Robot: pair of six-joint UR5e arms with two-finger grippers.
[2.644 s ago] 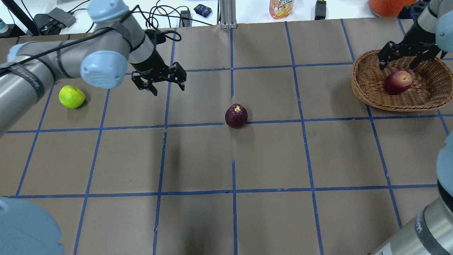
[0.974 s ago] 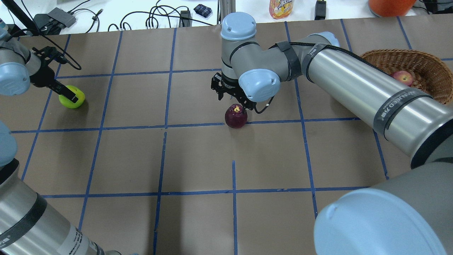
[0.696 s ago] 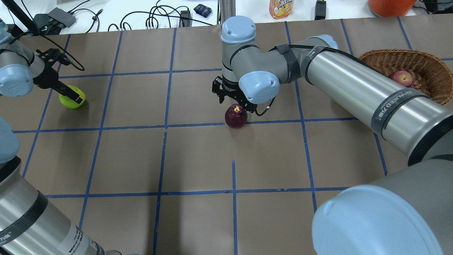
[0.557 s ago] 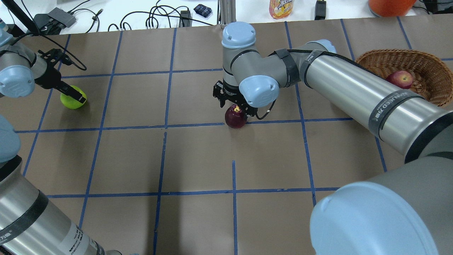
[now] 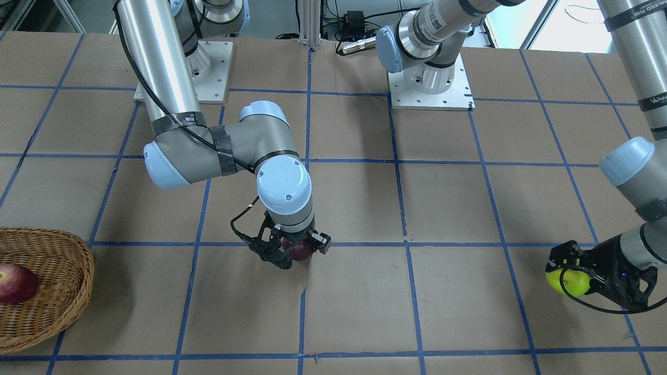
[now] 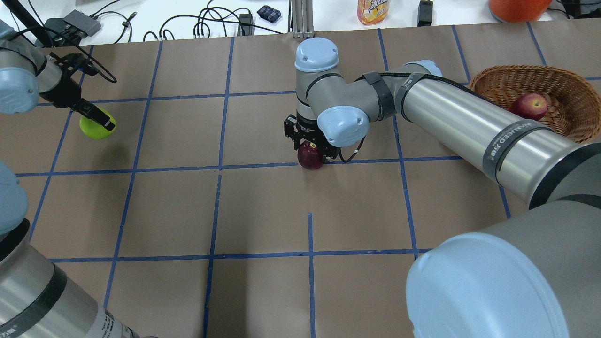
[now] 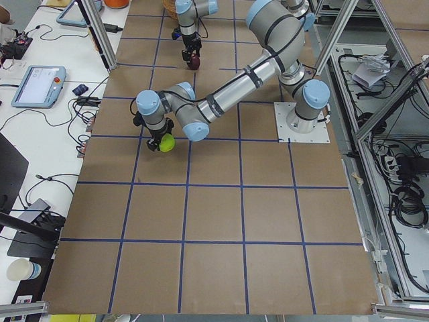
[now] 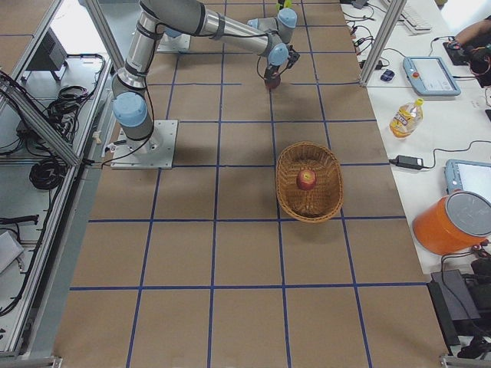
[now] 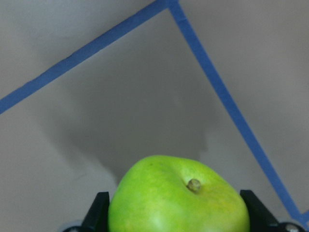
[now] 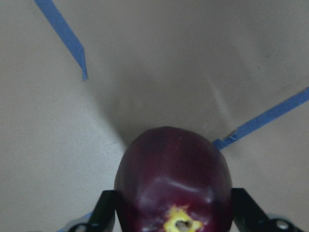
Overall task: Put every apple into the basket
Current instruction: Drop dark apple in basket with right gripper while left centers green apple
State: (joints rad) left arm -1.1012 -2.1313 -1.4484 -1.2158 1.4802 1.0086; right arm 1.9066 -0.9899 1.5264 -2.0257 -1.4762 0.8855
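Observation:
The yellow-green apple (image 6: pixel 94 130) is just above the table's far left. My left gripper (image 6: pixel 96 123) is shut on it; in the left wrist view the apple (image 9: pixel 178 203) fills the space between both fingers (image 9: pixel 99 212). The dark purple apple (image 6: pixel 311 159) is at the table's middle. My right gripper (image 6: pixel 311 149) is shut on it from above, with the fingers (image 10: pixel 104 208) against the sides of the apple (image 10: pixel 174 174). The red apple (image 6: pixel 528 106) lies in the wicker basket (image 6: pixel 497 75) at the far right.
My right arm's long link (image 6: pixel 469 122) stretches across the table's right half, passing in front of the basket. Cables (image 6: pixel 211 23), a drink bottle (image 6: pixel 373 10) and an orange container (image 6: pixel 514 7) lie on the white bench behind the table.
My right gripper came from the basket to the purple apple, lowered over it and closed. My left gripper went left to the green apple, closed on it and shifted it slightly.

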